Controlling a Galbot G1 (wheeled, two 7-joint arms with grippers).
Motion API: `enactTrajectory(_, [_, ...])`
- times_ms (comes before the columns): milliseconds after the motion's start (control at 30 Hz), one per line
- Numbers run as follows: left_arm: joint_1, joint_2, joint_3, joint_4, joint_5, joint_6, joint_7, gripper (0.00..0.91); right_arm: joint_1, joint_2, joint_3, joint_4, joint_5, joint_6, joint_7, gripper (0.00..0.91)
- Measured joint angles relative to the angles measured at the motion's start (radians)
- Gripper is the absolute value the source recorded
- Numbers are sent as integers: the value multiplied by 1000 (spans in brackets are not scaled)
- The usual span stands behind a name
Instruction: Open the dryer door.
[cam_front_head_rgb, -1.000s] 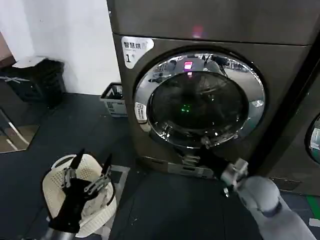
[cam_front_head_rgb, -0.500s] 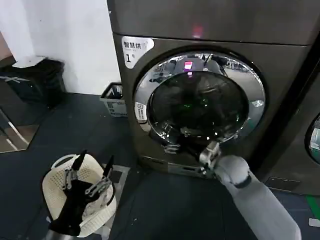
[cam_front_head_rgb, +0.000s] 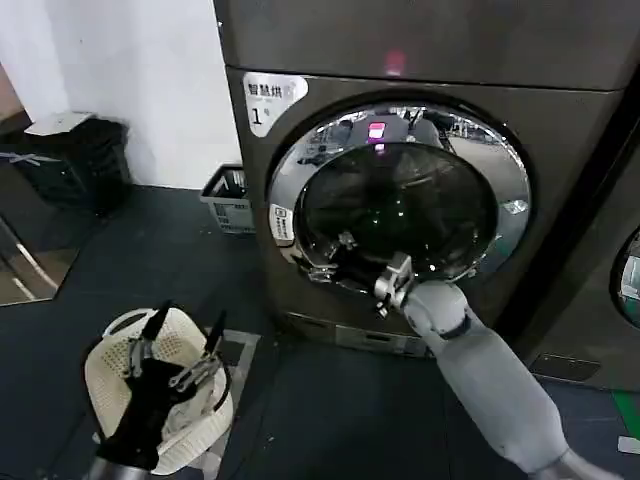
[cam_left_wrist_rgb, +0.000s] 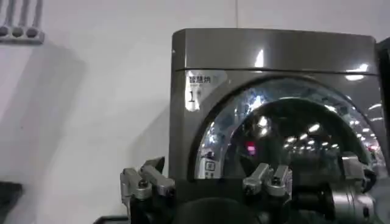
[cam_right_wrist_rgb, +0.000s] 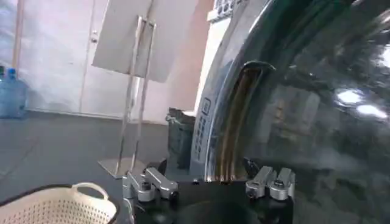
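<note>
The dryer door (cam_front_head_rgb: 400, 205) is a big round porthole of dark glass in a wide chrome ring, with a small white sticker (cam_front_head_rgb: 281, 224) on its left rim. In the head view it lies flat against the machine front. My right gripper (cam_front_head_rgb: 330, 256) is open at the door's lower left rim, fingers pointing at the chrome. In the right wrist view the rim (cam_right_wrist_rgb: 210, 115) and a curved recess (cam_right_wrist_rgb: 244, 115) stand just past the open right gripper (cam_right_wrist_rgb: 207, 178), with nothing between its fingers. My left gripper (cam_front_head_rgb: 182, 335) hangs open low on the left, over a basket; the left wrist view shows the left gripper (cam_left_wrist_rgb: 206, 178) facing the door (cam_left_wrist_rgb: 292, 146) from afar.
A white laundry basket (cam_front_head_rgb: 108, 385) sits on the dark floor under the left arm. A grey crate (cam_front_head_rgb: 228, 198) stands by the machine's left side and a black bin (cam_front_head_rgb: 70, 160) against the wall. A neighbouring machine (cam_front_head_rgb: 620, 270) adjoins on the right.
My right arm has swung left and slightly up along the door's lower rim, from its lower right to its lower left. The left arm has stayed put.
</note>
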Motion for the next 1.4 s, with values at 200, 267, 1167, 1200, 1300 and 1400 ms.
enactTrajectory(200, [2,-6,11,0,17,-2,-11,907,28,31,-10,-45,6,2,-16,907])
enactTrajectory(267, [-2,-6,11,0,23,-2,-29,907,36,37,-11,-58,16,2,-34,907])
enactTrajectory(1167, [-129,82,-38,54,-11,117,-110,907,-31,-58,16,58,62,-45,-302,907])
enactTrajectory(1200, [-136,90,-44,61,-32,116,-108,907,-38,-66,21,68,69,-45,-316,907])
enactTrajectory(1300, [-157,116,-65,87,-75,117,-106,907,-68,-95,39,106,98,-42,-383,907])
enactTrajectory(1400, [-186,147,-79,128,-107,81,-112,907,-109,-122,64,142,118,-29,-445,907])
